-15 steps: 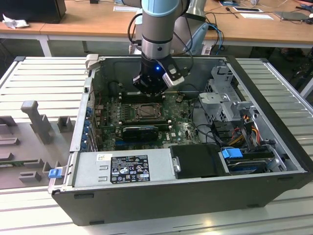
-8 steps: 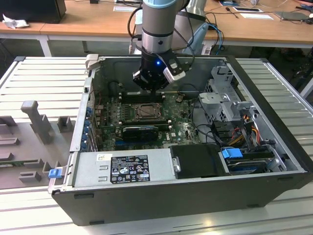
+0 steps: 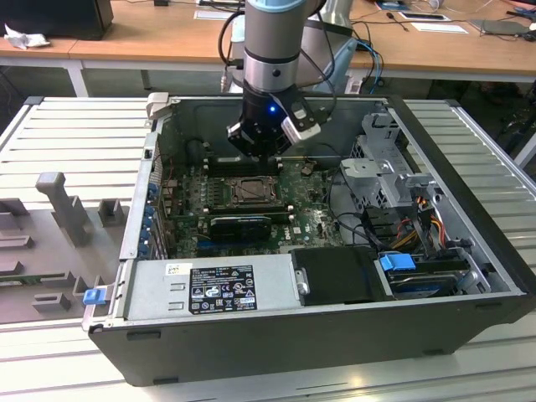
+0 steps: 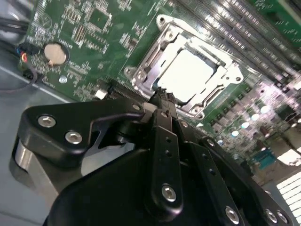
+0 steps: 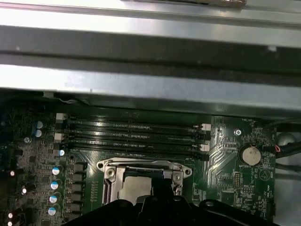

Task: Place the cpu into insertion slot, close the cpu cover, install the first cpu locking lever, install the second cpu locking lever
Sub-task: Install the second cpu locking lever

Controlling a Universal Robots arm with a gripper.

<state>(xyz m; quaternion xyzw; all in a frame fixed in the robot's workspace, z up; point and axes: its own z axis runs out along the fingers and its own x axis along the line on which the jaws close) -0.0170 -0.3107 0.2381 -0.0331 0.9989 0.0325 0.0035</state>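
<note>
The cpu [image 4: 188, 73] lies flat in the insertion slot [image 3: 249, 191] on the green board, its pale metal face showing. The silvery cpu cover [image 4: 225, 79] lies down around it, framing the chip in its window. In the first wrist view the cpu [image 5: 136, 187] and the cpu cover [image 5: 141, 165] sit just beyond the fingers. My gripper [image 4: 162, 93] hangs over the socket's near edge, fingers together with nothing between them. The exterior view has the gripper [image 3: 261, 157] low inside the case, above the socket. Thin levers run along the socket's sides; I cannot tell whether they are latched.
Long black memory slots [image 5: 131, 134] lie beside the socket, under the case's metal wall [image 5: 150, 89]. A coin battery [image 4: 55, 53] sits on the board. A black card [image 3: 243, 224], the power supply [image 3: 209, 285] and a drive cage [image 3: 389, 167] with cables crowd the case.
</note>
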